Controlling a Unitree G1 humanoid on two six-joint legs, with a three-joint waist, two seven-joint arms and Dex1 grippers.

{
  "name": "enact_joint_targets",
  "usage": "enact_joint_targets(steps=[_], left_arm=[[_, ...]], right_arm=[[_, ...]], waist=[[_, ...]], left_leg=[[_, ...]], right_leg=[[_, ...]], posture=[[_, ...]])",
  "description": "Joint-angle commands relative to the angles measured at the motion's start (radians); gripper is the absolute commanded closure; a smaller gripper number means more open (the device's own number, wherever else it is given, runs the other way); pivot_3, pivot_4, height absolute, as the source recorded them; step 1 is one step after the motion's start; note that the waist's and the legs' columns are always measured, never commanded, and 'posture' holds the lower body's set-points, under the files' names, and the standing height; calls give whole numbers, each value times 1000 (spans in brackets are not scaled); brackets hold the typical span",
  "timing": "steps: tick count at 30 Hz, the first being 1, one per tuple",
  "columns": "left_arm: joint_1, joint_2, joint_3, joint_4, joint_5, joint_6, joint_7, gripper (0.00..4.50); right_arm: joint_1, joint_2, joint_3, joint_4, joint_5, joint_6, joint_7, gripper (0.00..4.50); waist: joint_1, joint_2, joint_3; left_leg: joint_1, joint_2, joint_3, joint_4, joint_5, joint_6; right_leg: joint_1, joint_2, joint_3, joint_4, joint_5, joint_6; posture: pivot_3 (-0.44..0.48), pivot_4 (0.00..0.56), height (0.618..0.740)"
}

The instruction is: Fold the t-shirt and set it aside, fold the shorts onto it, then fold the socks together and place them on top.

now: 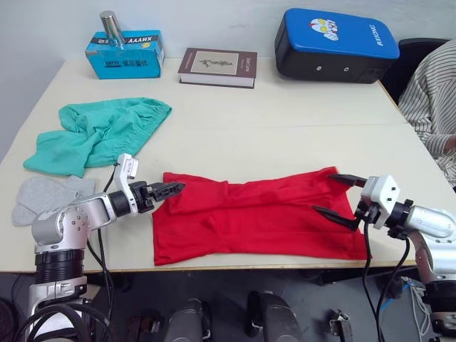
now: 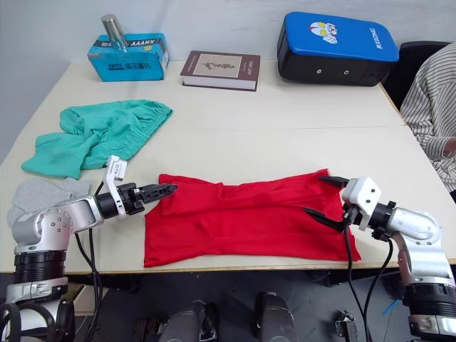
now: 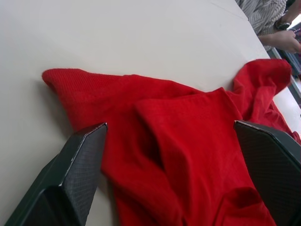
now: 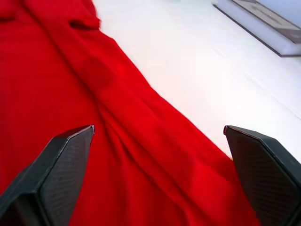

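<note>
The red t-shirt (image 1: 256, 217) lies along the table's front edge as a long, wrinkled band. My left gripper (image 1: 169, 189) hovers at its far-left corner; the left wrist view shows the fingers (image 3: 75, 174) open, with red cloth (image 3: 188, 141) between them and nothing pinched. At the shirt's right end, my right gripper (image 1: 340, 197) is open, one finger over the far corner and one over the cloth. The teal shorts (image 1: 100, 132) lie crumpled at the left. The grey socks (image 1: 46, 196) rest near the front-left edge, beside my left arm.
At the back of the table (image 1: 285, 114) stand a blue tissue box (image 1: 125, 55) with a metal cylinder (image 1: 112, 27) on it, a brown book (image 1: 217, 68) and a blue padded case (image 1: 335, 44). A person in a striped shirt (image 1: 431, 100) sits at the right.
</note>
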State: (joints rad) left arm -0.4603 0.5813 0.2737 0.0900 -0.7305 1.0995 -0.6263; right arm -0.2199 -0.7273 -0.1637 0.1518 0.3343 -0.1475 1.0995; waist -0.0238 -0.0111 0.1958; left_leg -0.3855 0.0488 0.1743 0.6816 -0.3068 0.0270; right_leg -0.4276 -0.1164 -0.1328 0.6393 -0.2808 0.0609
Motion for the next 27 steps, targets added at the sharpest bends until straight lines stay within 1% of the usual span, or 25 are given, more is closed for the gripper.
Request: enact_joint_targets(steps=[1, 8, 10, 15, 18, 23, 27], left_arm=[[-16, 7, -3, -34, -32, 11, -40, 6], [-32, 17, -36, -12, -27, 36, -69, 6], [-46, 6, -50, -2, -19, 35, -64, 6], [-111, -35, -74, 88, 10, 26, -45, 6], [-142, -48, -84, 141, 33, -8, -52, 589], [-172, -35, -123, 192, 68, -43, -111, 2110], [-197, -33, -154, 222, 102, -116, -176, 3426]], right_arm=[[-2, -2, -18, -32, 25, 11, -5, 0], [2, -4, -21, -34, 36, 21, 3, 0], [2, -4, -22, -33, 37, 21, 3, 0], [-2, -1, -19, -26, 39, 20, 4, 0], [-3, -1, -17, -25, 41, 19, 5, 0], [4, -6, -21, -30, 48, 19, 13, 0], [18, -9, -26, -39, 53, 20, 18, 0]], waist=[[0, 0, 0], [-1, 0, 0], [-1, 0, 0], [5, 0, 0], [5, 0, 0], [4, 0, 0], [4, 0, 0]], left_leg=[[0, 0, 0, 0, 0, 0], [0, 0, 0, 0, 0, 0], [0, 0, 0, 0, 0, 0], [0, -1, 0, 0, 0, 0], [0, 0, 0, 0, 0, 0], [0, 0, 0, 0, 0, 0], [0, 0, 0, 0, 0, 0]], right_leg=[[0, 0, 0, 0, 0, 0], [0, 0, 0, 0, 0, 0], [0, 0, 0, 0, 0, 0], [0, 0, 0, 0, 0, 0], [0, 0, 0, 0, 0, 0], [0, 1, 0, 0, 0, 0], [0, 1, 0, 0, 0, 0]], posture=[[0, 150, 740], [0, 150, 740], [0, 150, 740], [0, 150, 740], [0, 150, 740], [0, 150, 740], [0, 150, 740]])
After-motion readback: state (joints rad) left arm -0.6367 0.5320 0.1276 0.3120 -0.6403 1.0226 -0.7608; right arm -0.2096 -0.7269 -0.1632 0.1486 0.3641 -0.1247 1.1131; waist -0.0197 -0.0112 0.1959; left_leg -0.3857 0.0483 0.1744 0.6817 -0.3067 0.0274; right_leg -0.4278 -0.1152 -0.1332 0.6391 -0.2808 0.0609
